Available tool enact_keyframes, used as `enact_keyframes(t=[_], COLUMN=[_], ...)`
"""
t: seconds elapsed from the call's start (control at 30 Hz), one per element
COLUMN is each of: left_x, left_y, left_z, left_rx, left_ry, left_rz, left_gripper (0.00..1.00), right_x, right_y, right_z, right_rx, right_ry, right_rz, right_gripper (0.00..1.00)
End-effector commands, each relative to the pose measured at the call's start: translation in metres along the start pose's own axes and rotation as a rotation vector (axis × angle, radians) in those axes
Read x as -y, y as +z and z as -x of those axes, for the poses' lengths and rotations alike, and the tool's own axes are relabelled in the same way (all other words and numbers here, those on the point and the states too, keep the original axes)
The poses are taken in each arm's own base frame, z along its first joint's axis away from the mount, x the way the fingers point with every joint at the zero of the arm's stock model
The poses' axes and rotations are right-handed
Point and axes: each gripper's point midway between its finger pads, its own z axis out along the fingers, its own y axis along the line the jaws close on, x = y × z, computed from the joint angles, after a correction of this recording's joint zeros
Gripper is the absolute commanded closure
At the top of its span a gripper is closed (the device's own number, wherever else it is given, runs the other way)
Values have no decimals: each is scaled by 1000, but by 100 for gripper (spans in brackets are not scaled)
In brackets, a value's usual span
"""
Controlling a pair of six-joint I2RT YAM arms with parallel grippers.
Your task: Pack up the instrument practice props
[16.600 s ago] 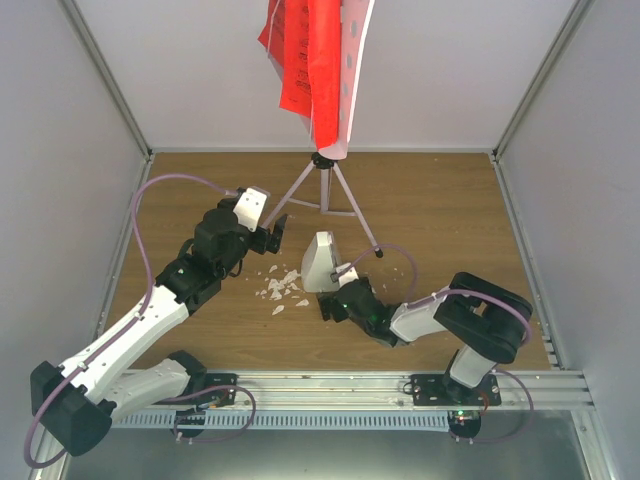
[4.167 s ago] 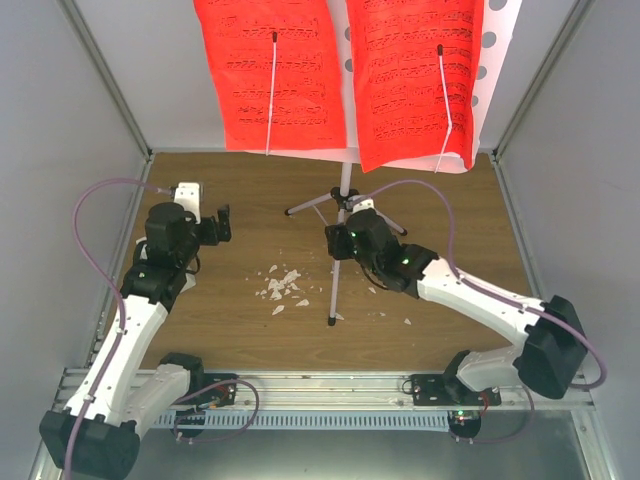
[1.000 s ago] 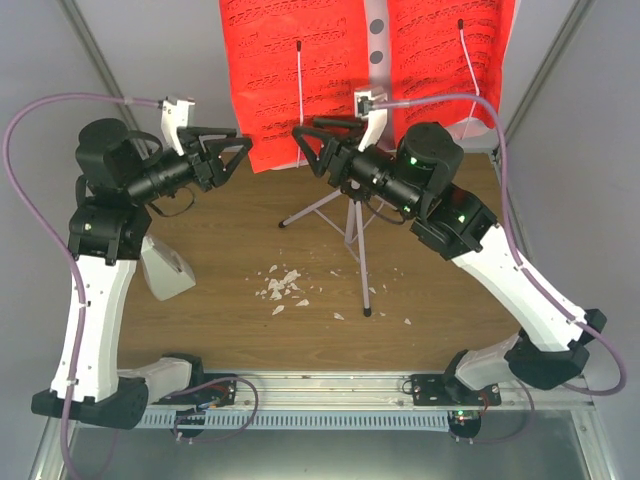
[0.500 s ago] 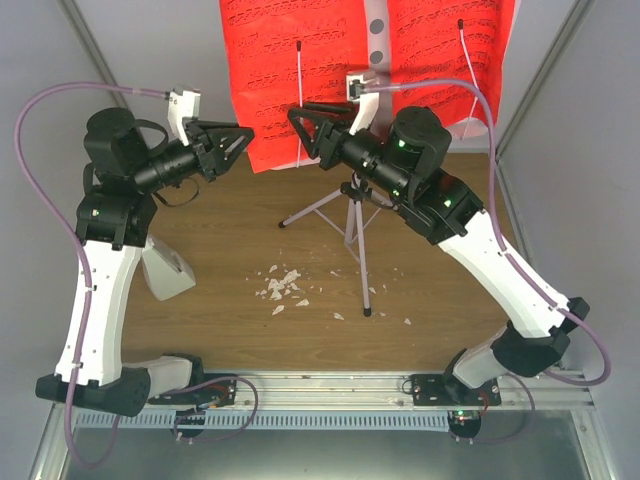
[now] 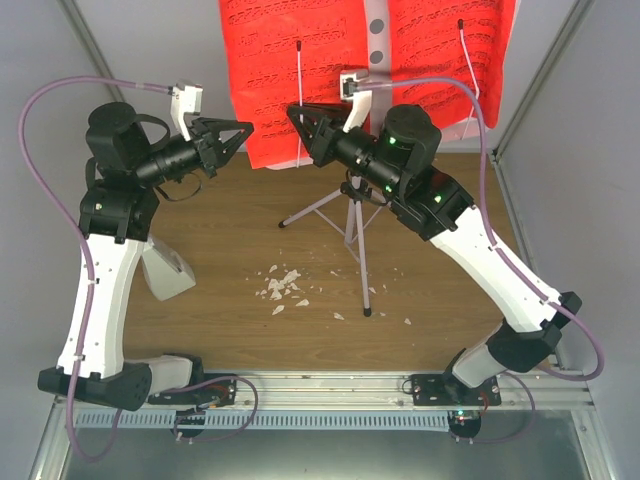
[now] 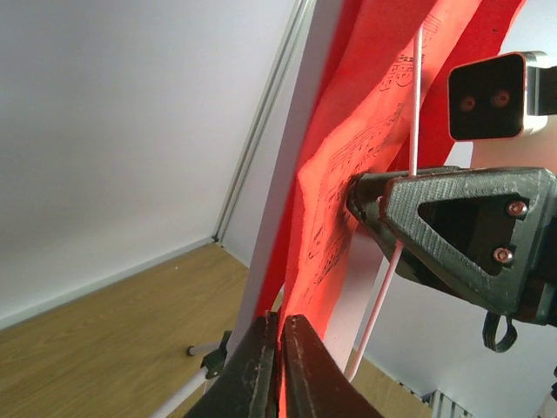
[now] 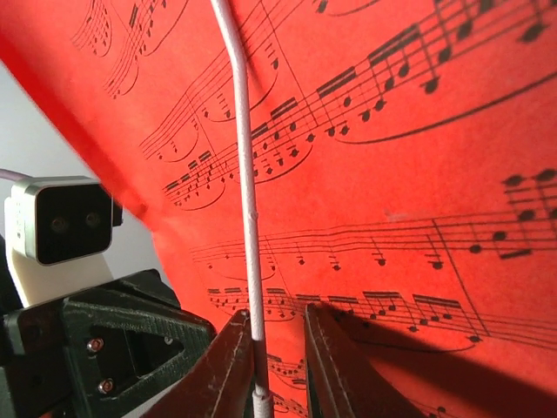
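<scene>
While aloft, both tools (image 5: 246,131) (image 5: 292,110) at sheet (image 5: 265,70).

you're in a lab test cell: plain white walls (image 5: 170,40), aluminium corner posts (image 5: 110,80), wood-grain desk (image 5: 220,320), metal rail (image 5: 330,385) at its near edge.

**Paper, metal, plastic and wood: mostly matt surfaces**

The red sheets (image 5: 285,80) are thin matt paper printed with black notation, and the rod (image 7: 248,174) over one of them is smooth and white-coated. The music-stand plate (image 5: 372,42) is pale, smooth and punched with holes; its tripod legs (image 5: 360,260) are silver metal with a soft sheen. The metronome (image 5: 168,272) looks like smooth white plastic. The left pincer (image 6: 278,320) and right pincer (image 7: 274,312) are matt black plastic, finely ridged. The tabletop (image 5: 230,320) is low-gloss brown wood grain — the white crumbs (image 5: 280,285) on it look rough.
</scene>
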Motion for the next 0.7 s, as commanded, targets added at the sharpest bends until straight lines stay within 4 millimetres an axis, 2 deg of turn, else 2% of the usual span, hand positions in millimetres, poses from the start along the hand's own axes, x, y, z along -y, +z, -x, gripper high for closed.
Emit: enact_keyframes(t=[0.0, 0.1, 0.23, 0.53, 0.6, 0.67], left_x=[14, 12, 4, -33, -47, -52], left_y=[-7, -7, -11, -28, -39, -49], left_z=[18, 18, 18, 10, 10, 11], left_rx=[51, 53, 77, 77, 91, 113], left_ry=[62, 53, 37, -50, -70, -79], left_rz=[-30, -17, 43, 157, 200, 226], left_gripper=[95, 100, 100, 100, 100, 100], right_x=[-3, -1, 2, 8, 7, 8], right_y=[-5, -7, -9, -15, -15, -14], right_z=[16, 15, 16, 16, 17, 18], right_rx=[50, 55, 68, 107, 111, 115], right_ry=[2, 3, -11, -66, -80, -89], right_rz=[4, -2, -15, -32, -32, -32], right_gripper=[84, 91, 99, 100, 99, 99])
